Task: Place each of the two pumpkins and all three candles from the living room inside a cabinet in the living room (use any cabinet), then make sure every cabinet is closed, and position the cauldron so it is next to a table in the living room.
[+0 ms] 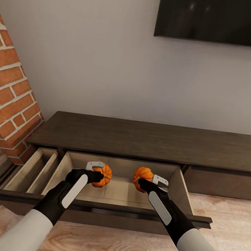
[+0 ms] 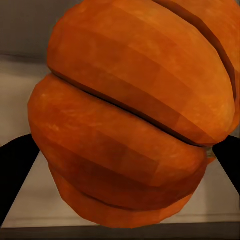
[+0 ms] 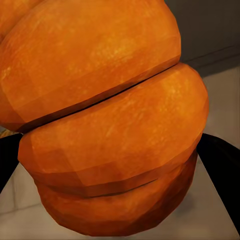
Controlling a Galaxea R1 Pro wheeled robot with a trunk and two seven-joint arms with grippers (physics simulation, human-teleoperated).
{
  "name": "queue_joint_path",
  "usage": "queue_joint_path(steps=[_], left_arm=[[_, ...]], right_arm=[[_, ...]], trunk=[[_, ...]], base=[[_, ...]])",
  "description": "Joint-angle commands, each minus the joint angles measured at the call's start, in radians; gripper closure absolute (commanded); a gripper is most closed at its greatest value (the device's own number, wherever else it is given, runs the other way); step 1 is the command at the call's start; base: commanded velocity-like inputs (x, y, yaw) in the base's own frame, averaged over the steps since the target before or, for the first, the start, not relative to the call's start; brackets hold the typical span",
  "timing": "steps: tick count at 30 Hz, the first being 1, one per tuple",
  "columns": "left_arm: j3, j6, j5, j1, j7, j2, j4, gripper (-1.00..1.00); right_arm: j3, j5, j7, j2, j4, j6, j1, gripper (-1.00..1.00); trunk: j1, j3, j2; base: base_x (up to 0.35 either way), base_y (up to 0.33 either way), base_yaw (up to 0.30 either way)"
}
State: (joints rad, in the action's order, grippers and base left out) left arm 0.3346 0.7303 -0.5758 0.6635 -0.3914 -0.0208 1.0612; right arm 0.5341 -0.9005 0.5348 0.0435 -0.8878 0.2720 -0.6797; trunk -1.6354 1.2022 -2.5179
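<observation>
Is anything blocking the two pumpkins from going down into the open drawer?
Nothing visible does. The left tool holds one pumpkin and the right tool holds the other pumpkin, both above the open drawer, whose pale floor lies bare beneath them.

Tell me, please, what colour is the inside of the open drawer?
Pale, light wood, in contrast to the dark brown cabinet; the head view shows it best.

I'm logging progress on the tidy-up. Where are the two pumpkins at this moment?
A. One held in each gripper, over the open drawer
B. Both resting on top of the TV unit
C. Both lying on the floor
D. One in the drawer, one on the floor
A: the left gripper grips one pumpkin and the right gripper the other pumpkin, both over the pulled-out drawer.
</observation>
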Motion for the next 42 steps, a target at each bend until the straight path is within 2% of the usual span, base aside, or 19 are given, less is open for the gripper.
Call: queue_joint_path(steps=[1, 4, 8, 12, 18, 29, 33, 42], left_arm=[[0.001, 0.007, -0.006, 0.001, -0.010, -0.002, 0.001, 1.00], [0.000, 0.012, -0.003, 0.001, -0.010, -0.007, 0.001, 1.00], [0.000, 0.014, -0.004, 0.001, -0.010, -0.008, 0.001, 1.00], [0.000, 0.014, -0.004, 0.001, -0.010, -0.008, 0.001, 1.00], [0.000, 0.014, -0.005, 0.001, -0.010, -0.008, 0.000, 1.00], [0.000, 0.014, -0.003, 0.001, -0.010, -0.008, 0.000, 1.00], [0.000, 0.014, -0.003, 0.001, -0.010, -0.008, 0.001, 1.00], [0.000, 0.014, -0.003, 0.001, -0.010, -0.008, 0.001, 1.00]], right_arm=[[0.004, -0.005, 0.008, 0.001, -0.002, 0.003, -0.001, 1.00], [0.004, -0.005, 0.008, 0.001, -0.002, 0.003, -0.001, 1.00], [0.004, -0.005, 0.008, 0.001, -0.002, 0.003, -0.001, 1.00], [0.004, -0.005, 0.008, 0.001, -0.002, 0.003, -0.001, 1.00], [0.004, -0.005, 0.010, 0.001, -0.002, 0.005, -0.001, 1.00], [0.004, -0.013, 0.014, 0.002, 0.001, 0.028, -0.027, 1.00], [0.004, -0.015, 0.014, 0.001, 0.013, 0.064, -0.031, 1.00], [0.003, -0.019, 0.013, -0.008, 0.084, 0.091, -0.064, 1.00]], trunk=[[0.000, 0.001, 0.000], [0.000, 0.001, 0.000], [-0.002, 0.016, -0.001], [-0.002, 0.016, -0.001], [-0.004, 0.040, -0.003], [-0.004, 0.040, -0.003], [-0.004, 0.040, -0.003], [-0.004, 0.040, -0.003]], base=[[0.000, 0.000, 0.000], [0.000, 0.000, 0.000], [0.000, 0.000, 0.000], [0.000, 0.000, 0.000], [0.000, 0.000, 0.000], [0.000, 0.000, 0.000], [0.000, 0.000, 0.000], [0.000, 0.000, 0.000]])
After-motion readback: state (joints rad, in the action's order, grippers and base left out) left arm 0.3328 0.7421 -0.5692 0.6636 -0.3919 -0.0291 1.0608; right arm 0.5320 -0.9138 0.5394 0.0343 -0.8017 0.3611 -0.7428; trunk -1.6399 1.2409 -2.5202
